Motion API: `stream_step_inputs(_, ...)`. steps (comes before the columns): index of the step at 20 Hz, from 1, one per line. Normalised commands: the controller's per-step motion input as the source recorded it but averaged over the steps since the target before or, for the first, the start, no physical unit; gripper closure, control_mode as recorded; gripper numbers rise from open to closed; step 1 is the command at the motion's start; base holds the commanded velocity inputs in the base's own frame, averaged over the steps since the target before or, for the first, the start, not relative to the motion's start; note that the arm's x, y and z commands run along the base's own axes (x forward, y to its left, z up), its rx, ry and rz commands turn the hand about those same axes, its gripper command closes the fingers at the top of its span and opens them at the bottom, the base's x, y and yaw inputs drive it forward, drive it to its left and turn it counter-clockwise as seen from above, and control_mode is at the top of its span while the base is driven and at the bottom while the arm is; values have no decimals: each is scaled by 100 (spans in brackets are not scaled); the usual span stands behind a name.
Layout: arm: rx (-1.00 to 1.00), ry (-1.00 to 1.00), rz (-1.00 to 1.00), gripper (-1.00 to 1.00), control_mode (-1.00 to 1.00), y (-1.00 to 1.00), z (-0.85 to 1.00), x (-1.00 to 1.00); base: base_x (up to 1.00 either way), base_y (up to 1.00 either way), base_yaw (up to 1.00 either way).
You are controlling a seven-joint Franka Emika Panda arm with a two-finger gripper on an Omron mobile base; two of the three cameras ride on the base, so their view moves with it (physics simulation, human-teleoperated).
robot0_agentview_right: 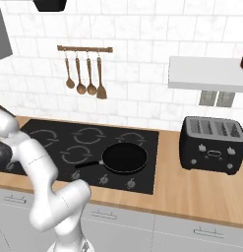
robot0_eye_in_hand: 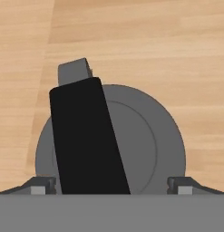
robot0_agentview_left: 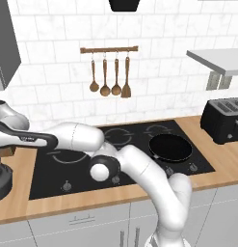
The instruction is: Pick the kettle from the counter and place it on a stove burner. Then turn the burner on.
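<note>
At the far left edge of the left base view, the kettle (robot0_agentview_left: pixel 1 179) sits on the wooden bench (robot0_agentview_left: pixel 21 169), just beside the black glass cooktop (robot0_agentview_left: pixel 120 159), with the white arm (robot0_agentview_left: pixel 139 169) stretched out over it and the hand reaching toward the picture's edge. In the hand view the kettle (robot0_eye_in_hand: pixel 131 140) lies directly below the gripper (robot0_eye_in_hand: pixel 111 186), its round grey dome seen from above, the broad black grip of the arched handle (robot0_eye_in_hand: pixel 86 136) running across the lid and the short spout (robot0_eye_in_hand: pixel 73 71) poking out at the far end. The two fingertips (robot0_eye_in_hand: pixel 41 186) stand wide apart, one on either side of the body, touching nothing and holding nothing; the jaws are near their full spread.

The kettle looks like stiff metal, likely weighty for its size and smooth enough to slip if pinched on the dome. The arched handle appears the sound place to take hold, gripped across its width near the crown so the body hangs level; how high the handle stands off the lid is hard to judge from straight above.

Further right, the ringed burners (robot0_agentview_left: pixel 67 155) lie bare at the near-left of the cooktop, a frying pan (robot0_agentview_left: pixel 170 147) occupies the right-hand ring, and a toaster (robot0_agentview_left: pixel 223 120) stands on the bench beyond.
</note>
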Motion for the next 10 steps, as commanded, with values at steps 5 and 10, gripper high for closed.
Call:
stream_step_inputs(5, 0, 0, 0, 100, -100, 0, 0, 0, 0, 0, 0)
stream_step_inputs(10, 0, 0, 0, 100, -100, 0, 0, -3, 0, 0, 0)
